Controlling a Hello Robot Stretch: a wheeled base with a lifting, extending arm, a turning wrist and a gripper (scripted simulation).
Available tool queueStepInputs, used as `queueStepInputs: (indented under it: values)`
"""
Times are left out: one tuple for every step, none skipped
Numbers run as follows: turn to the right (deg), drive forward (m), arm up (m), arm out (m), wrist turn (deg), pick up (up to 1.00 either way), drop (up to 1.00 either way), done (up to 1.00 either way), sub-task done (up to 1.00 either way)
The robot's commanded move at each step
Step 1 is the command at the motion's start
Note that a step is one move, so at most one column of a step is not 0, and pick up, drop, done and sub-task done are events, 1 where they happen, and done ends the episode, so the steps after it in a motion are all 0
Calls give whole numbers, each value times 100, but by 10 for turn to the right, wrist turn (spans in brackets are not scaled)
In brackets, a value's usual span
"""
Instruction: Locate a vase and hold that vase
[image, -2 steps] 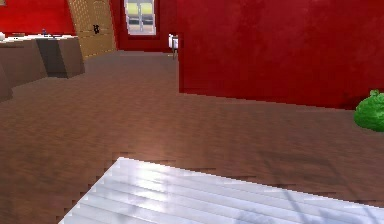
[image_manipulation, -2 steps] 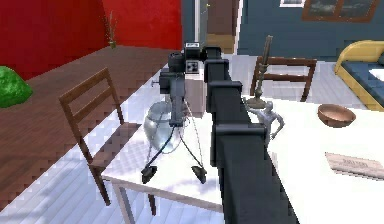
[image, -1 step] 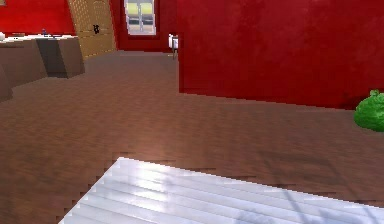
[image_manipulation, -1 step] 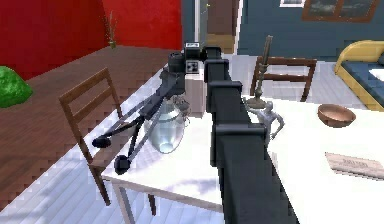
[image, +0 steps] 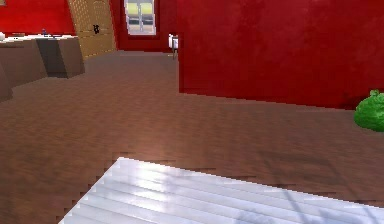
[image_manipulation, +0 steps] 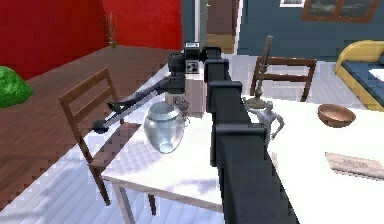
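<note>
The glass vase (image_manipulation: 166, 128) stands near the white surface's (image_manipulation: 185, 172) left edge, just left of the arm. The claw (image_manipulation: 104, 123) slants close by; whether it is apart, together or holding anything cannot be told. The grasp will likely go best with the claw centred on the vase's body, then a straight lift.

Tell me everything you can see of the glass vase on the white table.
The vase looks like clear, colourless glass, with a round belly, a short narrower neck and a flared rim. It stands upright on the white table, near the edge that faces the wooden chair, and just left of the dark arm in the picture. The hand runs past its upper left in the picture; whether the two touch cannot be told.
</note>
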Motion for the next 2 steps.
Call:
queueStepInputs:
  values:
    - [0, 0, 0, 0, 450, 0, 0, 0, 0]
    - [0, 0, 0, 0, 180, 0, 0, 0, 0]
